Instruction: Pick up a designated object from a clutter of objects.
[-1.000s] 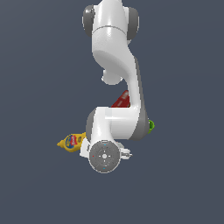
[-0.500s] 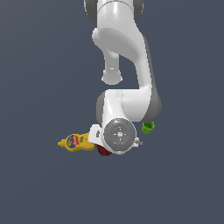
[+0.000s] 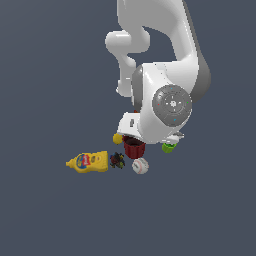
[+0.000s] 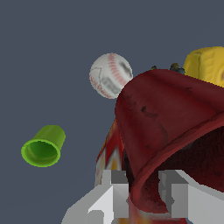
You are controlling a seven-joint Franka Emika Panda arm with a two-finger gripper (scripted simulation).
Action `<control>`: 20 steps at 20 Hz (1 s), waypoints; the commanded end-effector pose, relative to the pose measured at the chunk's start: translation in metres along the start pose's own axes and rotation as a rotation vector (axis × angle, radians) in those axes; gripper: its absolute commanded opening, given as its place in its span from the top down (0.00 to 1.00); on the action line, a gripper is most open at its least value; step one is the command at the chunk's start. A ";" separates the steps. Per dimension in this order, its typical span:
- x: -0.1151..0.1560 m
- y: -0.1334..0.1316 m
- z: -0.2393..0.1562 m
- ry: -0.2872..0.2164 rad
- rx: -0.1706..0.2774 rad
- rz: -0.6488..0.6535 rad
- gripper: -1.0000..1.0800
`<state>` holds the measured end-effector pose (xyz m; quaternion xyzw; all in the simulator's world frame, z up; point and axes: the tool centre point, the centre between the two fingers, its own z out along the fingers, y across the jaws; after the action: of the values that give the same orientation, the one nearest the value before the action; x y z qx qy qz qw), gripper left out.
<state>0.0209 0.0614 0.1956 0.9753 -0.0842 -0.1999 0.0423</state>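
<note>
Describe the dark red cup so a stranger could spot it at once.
Look under the white arm, where small items cluster. The dark red cup sits directly below it, beside the baseball. It is ribbed, tapered and dark inside, unlike the smaller bright green cup.

Close round the red cup (image 3: 134,148) crowd a baseball (image 3: 140,166), a small dark thing (image 3: 117,160), a lemon (image 3: 117,138) and a red box (image 4: 114,154) — the mustard bottle (image 3: 89,161) and green cup (image 3: 168,147) lie farther off, with bare floor beyond.

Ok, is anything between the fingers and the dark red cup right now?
Nothing visible. In the wrist view the fingers straddle the dark red cup's rim. The baseball and green cup sit apart.
</note>
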 end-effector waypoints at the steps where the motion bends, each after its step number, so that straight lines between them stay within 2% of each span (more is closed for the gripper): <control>1: -0.025 -0.012 -0.014 0.002 0.000 -0.001 1.00; 20: -0.219 -0.104 -0.121 0.002 -0.003 -0.002 1.00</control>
<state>-0.1047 0.1995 0.3651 0.9753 -0.0827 -0.1999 0.0436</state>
